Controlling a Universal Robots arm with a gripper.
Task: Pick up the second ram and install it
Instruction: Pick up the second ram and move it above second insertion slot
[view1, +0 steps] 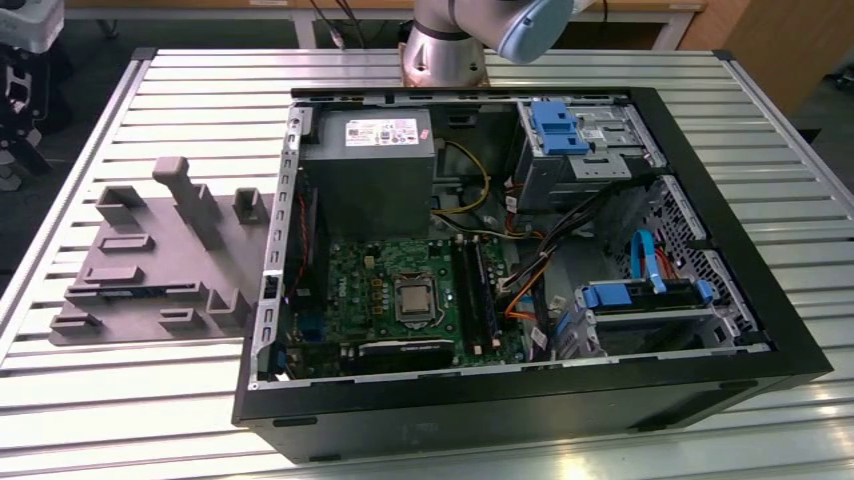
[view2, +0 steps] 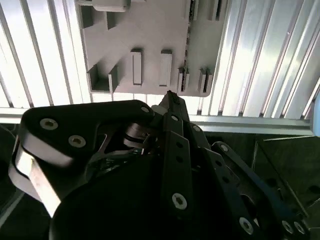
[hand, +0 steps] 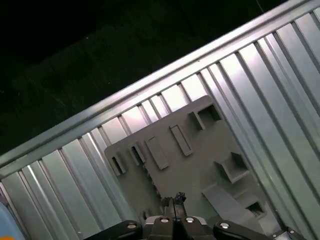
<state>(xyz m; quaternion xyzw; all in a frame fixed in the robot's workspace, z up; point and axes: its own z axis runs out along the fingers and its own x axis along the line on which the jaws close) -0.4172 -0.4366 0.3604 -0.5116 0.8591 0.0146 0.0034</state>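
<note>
Closed on nothing, the pincer (hand: 173, 199) hangs over the grey fixture (view1: 140, 245), nine o'clock of the case (view1: 534, 405) in the exterior view, where the second ram (view2: 188, 50) stands edgewise; a good approach likely means jaws square across its faces.

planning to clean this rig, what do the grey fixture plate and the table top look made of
Grey fixture plate: looks like matte plastic; uniform dull grey, no glints, blocky raised walls.
Table top: probably bare aluminium profile; pale silvery slats with grooves and bright reflected streaks.
</note>
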